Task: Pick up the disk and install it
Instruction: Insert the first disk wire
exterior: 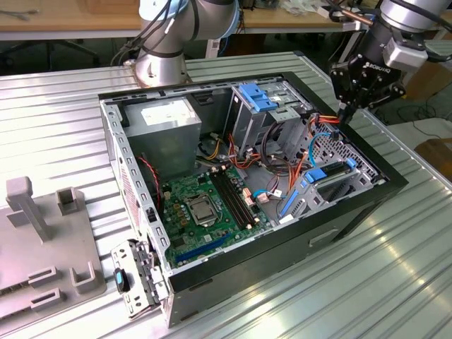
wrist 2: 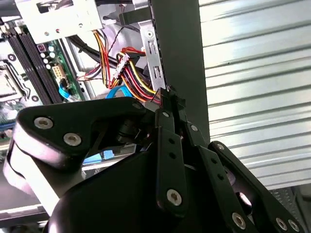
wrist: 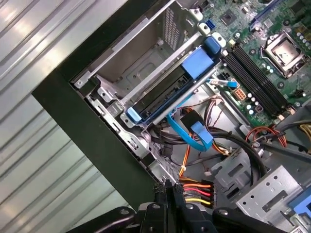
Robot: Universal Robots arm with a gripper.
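Pickup of the disk seems not yet begun: your hand (exterior: 344, 111), fingers pinched on a cable's plug, hovers over the case wall (wrist: 92, 131), the disk (wrist: 165, 92) sits apart in its bay (wrist: 146, 58), and reaching it likely calls for opening first.

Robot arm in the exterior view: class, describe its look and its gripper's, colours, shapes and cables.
The arm is silver-grey tubing with rounded darker grey joints; black and blue cables run beside it. The gripper is matte black with white lettering, its fingers jointed bar linkages with silver screws.
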